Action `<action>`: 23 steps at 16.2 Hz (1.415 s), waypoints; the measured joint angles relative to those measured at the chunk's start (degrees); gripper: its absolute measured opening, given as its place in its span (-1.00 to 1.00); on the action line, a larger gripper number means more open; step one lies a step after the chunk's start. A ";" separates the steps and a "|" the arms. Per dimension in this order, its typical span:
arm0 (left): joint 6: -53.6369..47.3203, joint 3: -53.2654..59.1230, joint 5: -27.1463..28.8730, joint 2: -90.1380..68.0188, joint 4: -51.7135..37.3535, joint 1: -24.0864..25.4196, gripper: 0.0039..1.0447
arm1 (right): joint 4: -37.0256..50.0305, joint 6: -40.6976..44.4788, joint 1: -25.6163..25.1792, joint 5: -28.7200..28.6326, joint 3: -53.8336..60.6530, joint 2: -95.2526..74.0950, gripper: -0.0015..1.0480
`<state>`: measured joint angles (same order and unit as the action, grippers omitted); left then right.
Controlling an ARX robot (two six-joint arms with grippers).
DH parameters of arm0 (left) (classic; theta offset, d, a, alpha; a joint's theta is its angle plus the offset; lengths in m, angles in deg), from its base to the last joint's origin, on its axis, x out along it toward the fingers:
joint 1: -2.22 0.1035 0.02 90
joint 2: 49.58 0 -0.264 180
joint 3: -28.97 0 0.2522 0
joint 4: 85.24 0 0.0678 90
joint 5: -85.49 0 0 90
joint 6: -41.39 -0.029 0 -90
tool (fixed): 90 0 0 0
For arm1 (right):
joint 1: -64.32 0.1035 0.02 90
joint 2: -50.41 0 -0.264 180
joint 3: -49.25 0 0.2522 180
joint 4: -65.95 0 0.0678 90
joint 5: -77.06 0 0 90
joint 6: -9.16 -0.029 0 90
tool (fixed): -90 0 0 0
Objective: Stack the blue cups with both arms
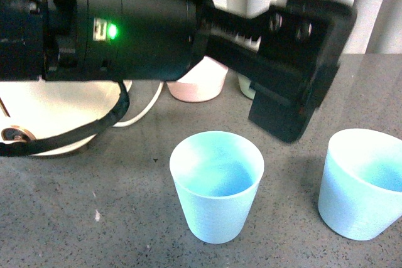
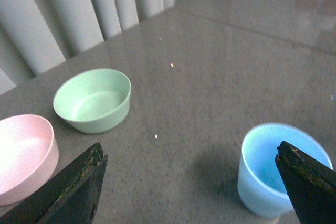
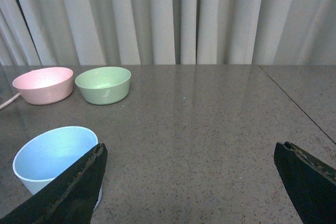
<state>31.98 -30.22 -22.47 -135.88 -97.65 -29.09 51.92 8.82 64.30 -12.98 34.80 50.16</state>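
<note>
Two light blue cups stand upright on the grey table in the front view, one in the middle (image 1: 217, 186) and one at the right (image 1: 364, 183). My left arm reaches across from the left with its green light on, and its gripper (image 1: 289, 101) hangs above and behind the cups. In the left wrist view the left gripper (image 2: 189, 153) is open over bare table, with a blue cup (image 2: 281, 169) just beside one finger. My right gripper (image 3: 189, 150) is open too, with nothing between its fingers; a blue cup (image 3: 55, 156) sits partly behind one finger. The right arm is out of the front view.
A pink bowl (image 1: 198, 83) and a green bowl (image 1: 246, 86), the latter mostly hidden by the arm, stand at the back near white curtains. Both bowls show side by side in the wrist views, pink bowl (image 3: 43, 84) and green bowl (image 3: 103, 84). A white object with a cord lies at the left.
</note>
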 joint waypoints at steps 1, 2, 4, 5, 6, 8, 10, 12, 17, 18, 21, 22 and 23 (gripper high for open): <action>4.70 0.04 1.51 0.00 -3.19 -0.13 0.88 | 0.02 0.00 0.00 -0.02 0.00 0.00 0.87; 7.63 0.66 3.76 -0.02 -6.62 -0.39 0.87 | 0.00 0.00 0.00 -0.02 0.00 0.00 0.87; 8.20 10.62 31.67 2.36 -21.31 -1.88 0.44 | -0.02 0.00 0.00 -0.02 0.00 0.00 0.87; 8.37 15.21 39.32 5.33 -23.06 0.42 0.27 | 0.00 0.00 0.00 0.02 0.00 0.00 0.87; 8.94 19.76 44.17 10.19 -24.04 4.74 0.03 | 0.02 0.00 0.00 0.02 0.00 0.00 0.87; 9.14 24.65 42.60 15.78 -24.46 8.22 -0.29 | 0.02 0.00 0.00 -0.04 0.00 0.00 0.87; 9.14 29.46 38.27 19.89 -23.41 10.64 -0.64 | 0.02 0.00 0.00 -0.02 0.00 0.00 0.87; 9.27 34.27 34.16 26.53 -21.59 15.34 -0.97 | 0.02 0.00 0.00 0.00 0.00 0.00 0.87; 9.31 40.98 26.58 41.51 -13.66 22.95 -0.98 | 0.00 0.00 0.00 0.00 0.00 0.00 0.87; 9.31 41.62 25.68 43.69 -11.98 23.87 -0.98 | 0.02 0.00 0.00 0.00 0.00 0.00 0.87; 9.31 44.59 23.04 46.88 -10.69 26.05 -0.98 | 0.04 0.00 0.00 0.00 0.00 0.00 0.87; 9.29 44.59 18.99 49.44 -8.94 29.75 -0.98 | 0.02 0.00 0.00 0.00 0.00 0.00 0.87; 9.40 44.63 18.97 52.83 -6.62 31.76 -0.98 | 0.00 0.00 0.00 0.00 0.00 0.00 0.87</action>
<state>41.38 14.41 -3.50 -83.06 -104.28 2.66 51.92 8.82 64.30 -12.98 34.80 50.16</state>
